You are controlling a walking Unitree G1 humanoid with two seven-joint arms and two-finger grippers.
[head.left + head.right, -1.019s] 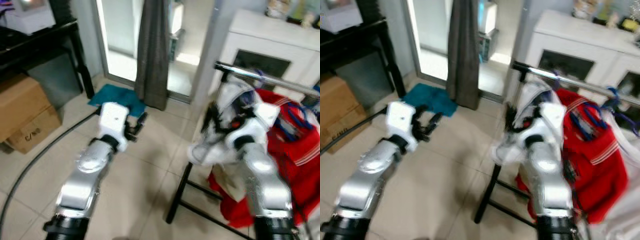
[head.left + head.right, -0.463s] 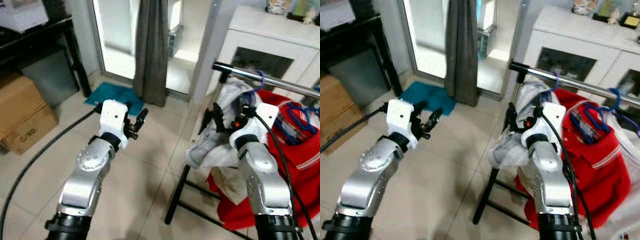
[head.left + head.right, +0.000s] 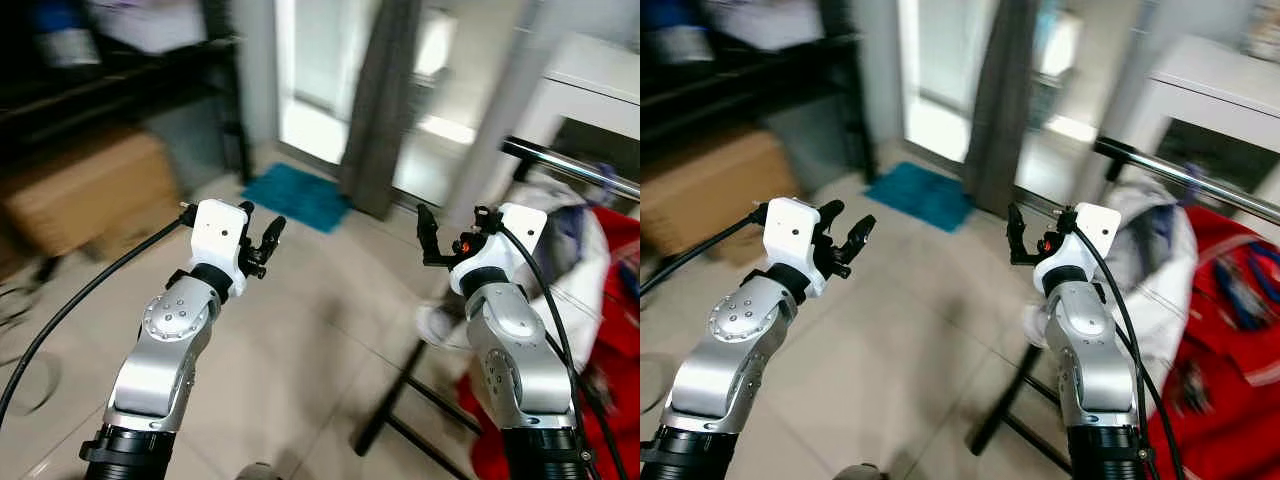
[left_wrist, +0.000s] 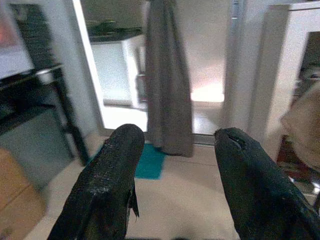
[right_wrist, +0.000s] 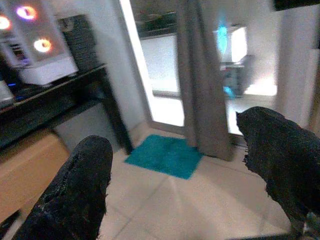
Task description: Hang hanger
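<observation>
1. The left gripper (image 3: pixel 263 237) sits left of centre in the head view, raised over the pale tiled floor (image 3: pixel 310 330). Its black fingers (image 4: pixel 107 182) are released, spread with nothing between them.

2. The right gripper (image 3: pixel 428 233) sits right of centre at about the same height. Its fingers (image 5: pixel 75 192) are also released and empty, which suggests that nothing is being carried.

3. The silver metal clothes rail (image 3: pixel 560 165) runs along the right edge of the frame on a black stand (image 3: pixel 395 405). A white garment (image 3: pixel 560 250) and a red garment (image 3: pixel 625 330) hang from it. Both are blurred.

4. A blue hanger (image 3: pixel 1240 280), a faint looped shape, lies against the red garment at the far right. The blur hides whether its hook sits over the rail.

5. Both arms are held forward and level, probably a neutral carrying pose while the robot moves.

6. A grey curtain (image 3: pixel 380 100) and a teal floor mat (image 3: pixel 300 195) are at upper centre. A brown cardboard box (image 3: pixel 85 190) sits at the left.
</observation>
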